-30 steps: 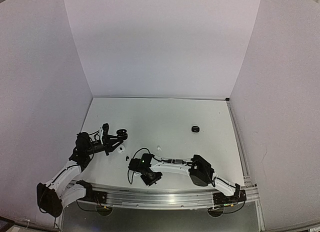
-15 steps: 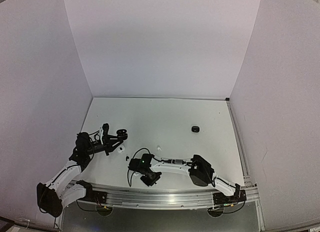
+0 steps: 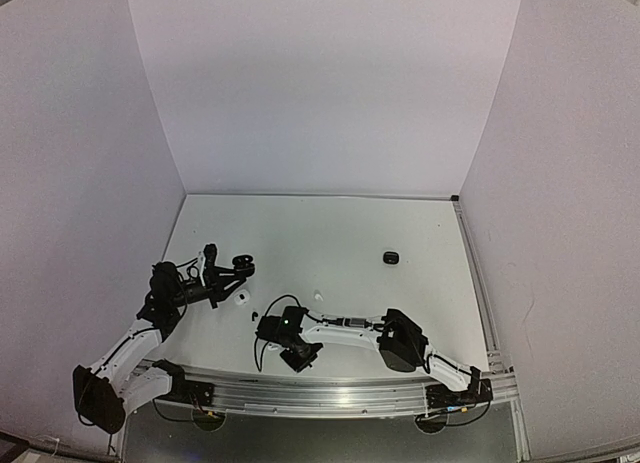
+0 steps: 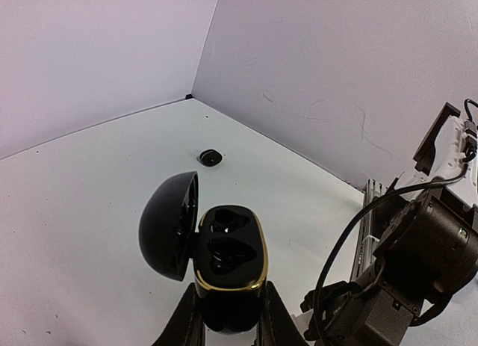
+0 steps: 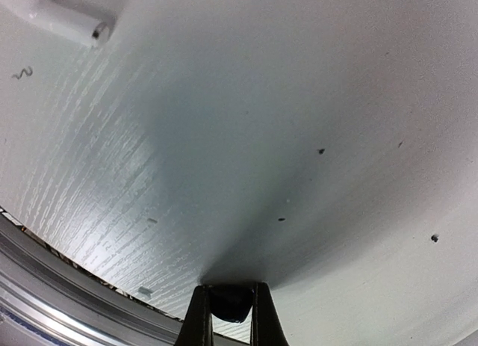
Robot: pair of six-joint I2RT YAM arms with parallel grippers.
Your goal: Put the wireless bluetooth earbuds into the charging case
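Our left pincer point(image 4: 228, 310) pinches the open black charging case point(image 4: 228, 250); our right pincer point(image 5: 228, 292) pinches a black earbud point(image 5: 231, 303) down at the table point(image 5: 314, 92).

we saw a white surface point(image 3: 330, 233) carrying a small black case point(image 3: 390, 256), a white earbud point(image 3: 318, 294) and a black earbud point(image 3: 254, 314).

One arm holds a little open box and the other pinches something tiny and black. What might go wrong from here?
The black earbud is pinched at the very tip of the right gripper, jaws low over the table; it may slip or twist out. The open charging case, held at its base by the left gripper, has small pockets, so a tilted bud may miss them.
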